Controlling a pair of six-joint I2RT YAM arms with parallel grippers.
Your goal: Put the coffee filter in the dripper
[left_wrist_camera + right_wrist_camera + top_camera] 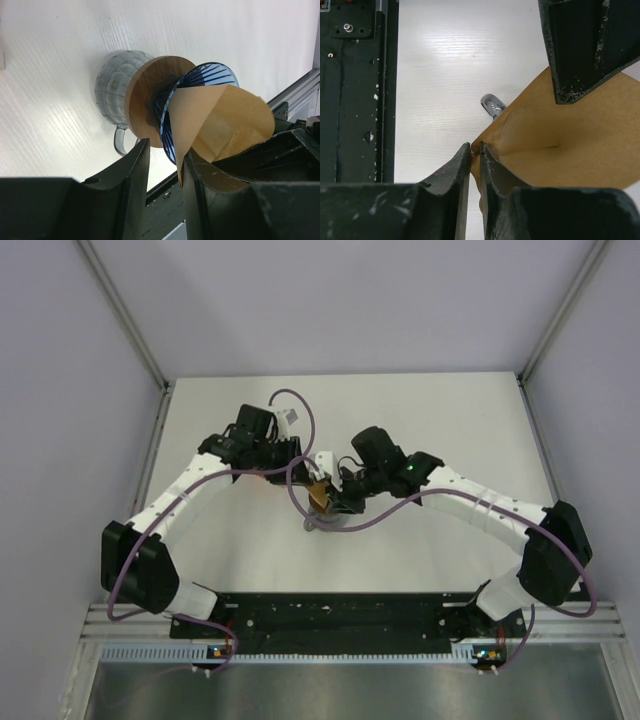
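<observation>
1. Top view: we are holding the thin tan paper coffee filter (320,496) at centre.
2. Left wrist: our left gripper (167,150) is standing spread, and the coffee filter is held above the blue ribbed plastic dripper (206,75).
3. Right wrist: our right gripper (476,148) is pinching its edge. We are judging that seating and releasing it remain.
</observation>
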